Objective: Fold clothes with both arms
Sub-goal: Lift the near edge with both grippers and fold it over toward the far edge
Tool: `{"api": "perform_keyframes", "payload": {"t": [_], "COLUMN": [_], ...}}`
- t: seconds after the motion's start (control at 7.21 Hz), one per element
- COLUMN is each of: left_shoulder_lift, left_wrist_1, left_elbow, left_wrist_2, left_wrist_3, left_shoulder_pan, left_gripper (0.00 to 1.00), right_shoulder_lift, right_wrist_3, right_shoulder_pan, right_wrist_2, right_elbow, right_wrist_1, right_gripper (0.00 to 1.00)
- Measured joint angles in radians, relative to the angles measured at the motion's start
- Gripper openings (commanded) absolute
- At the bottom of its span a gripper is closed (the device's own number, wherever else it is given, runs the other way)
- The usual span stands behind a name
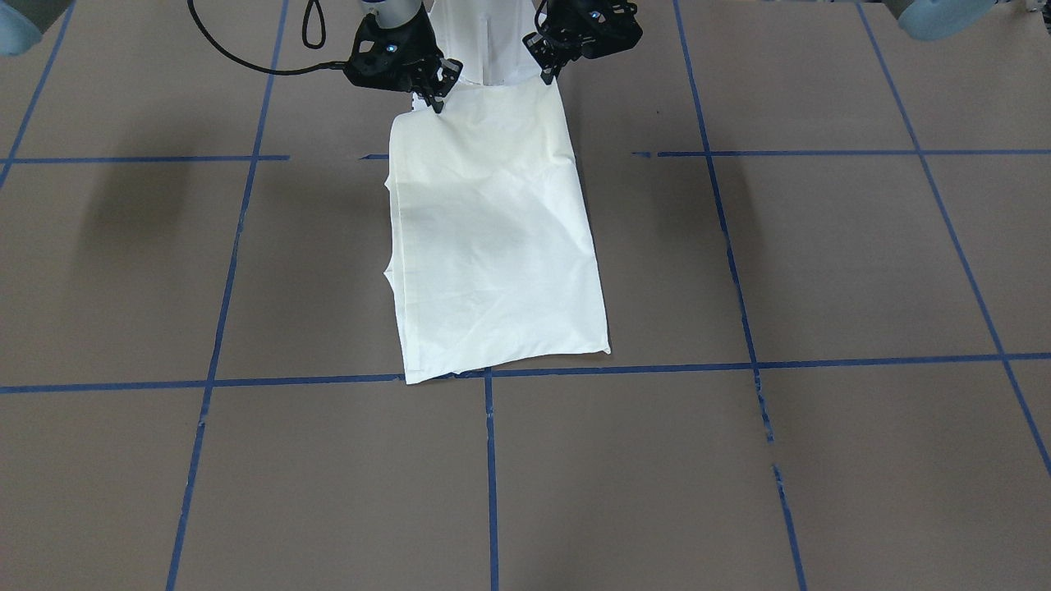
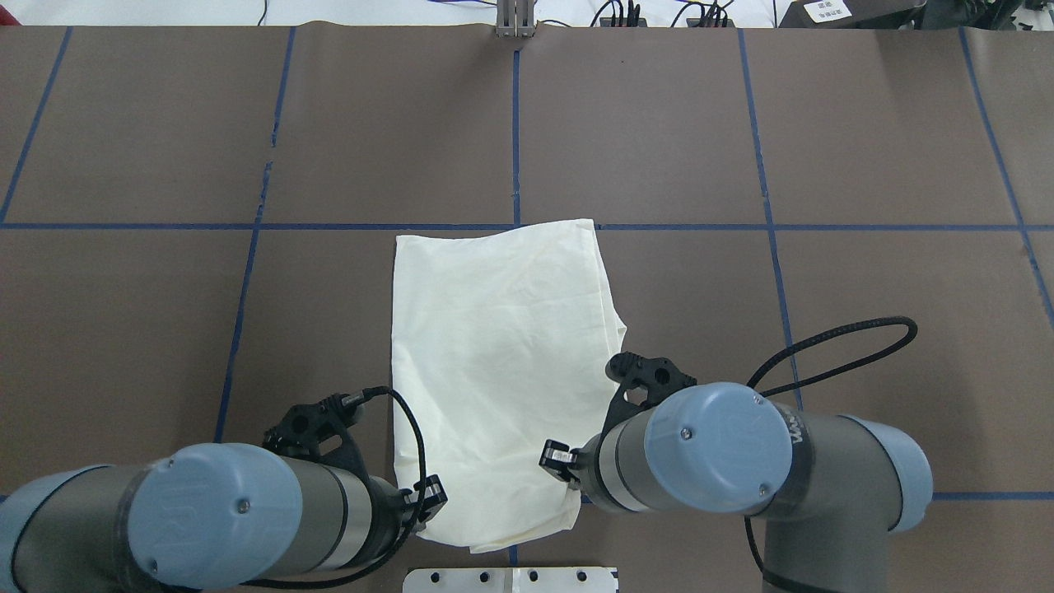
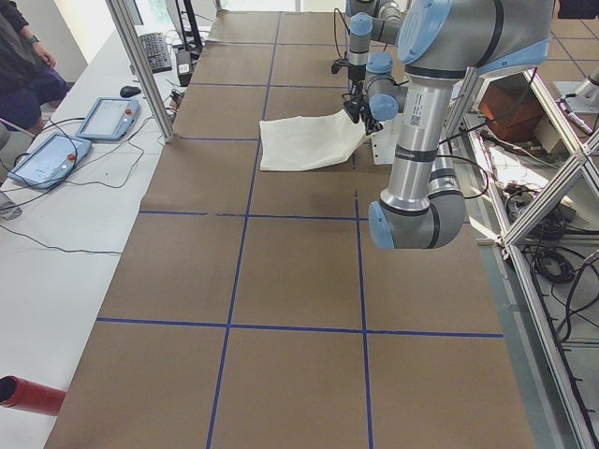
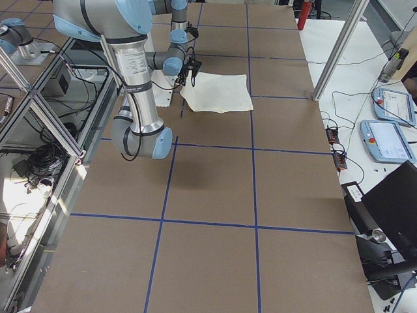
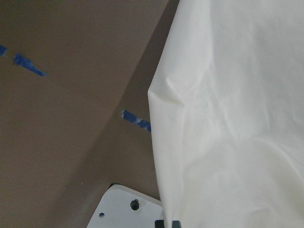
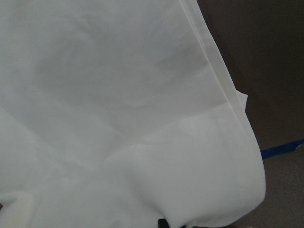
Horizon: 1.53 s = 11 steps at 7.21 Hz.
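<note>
**Both grippers pinching the near corners of the folded shirt**

The table, covered in brown paper, is filling every view, and blue tape lines are dividing it into large squares.

The left arm and the right arm are reaching in from the robot's side, bending down close together over the table's middle near the base.

The T-shirt is lying between them across the middle tape line, folded into a long rectangle with its plain cream side showing. Its far edge is running just along a cross line of tape. Its near edge is rising off the table toward the robot, as the left side view shows.

The left gripper is closing its fingers on one near corner of the cloth, and the right gripper is nipping the other near corner. Both are clamping narrowly with only fabric between the jaws. In each wrist view the cloth is climbing right up to the camera.

A black cable is looping out beside the right arm, and a white base plate is peeking out just below the shirt's near edge.
</note>
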Motion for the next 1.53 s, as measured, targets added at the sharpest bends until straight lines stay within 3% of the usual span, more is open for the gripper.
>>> {"api": "perform_keyframes", "payload": {"t": [0.55,1.11,1.25,1.39,1.53], "left_shoulder_lift": [-0.075,-0.174,-0.2,-0.215,-0.235], "left_wrist_1": [-0.011,-0.243,-0.301,-0.346,-0.39], "left_elbow": [0.089,0.433,0.518,0.582,0.651], "left_wrist_2": [-0.084,-0.101,-0.099,-0.097,-0.094], "left_wrist_3": [0.171,0.232,0.261,0.284,0.296], "left_shoulder_pan": [-0.246,-0.397,-0.424,-0.448,-0.469], "left_gripper": [0.0,0.0,0.0,0.0,0.57], "right_shoulder_lift": [0.117,0.268,0.31,0.328,0.337], "right_wrist_3": [-0.099,-0.125,-0.14,-0.148,-0.158], "right_shoulder_pan": [0.234,0.331,0.346,0.363,0.381], "right_wrist_2": [0.138,0.156,0.157,0.158,0.16], "right_elbow": [-0.182,-0.509,-0.6,-0.669,-0.724], "right_wrist_1": [0.013,0.15,0.168,0.2,0.228], "right_gripper": [0.0,0.0,0.04,0.9,1.0]}}
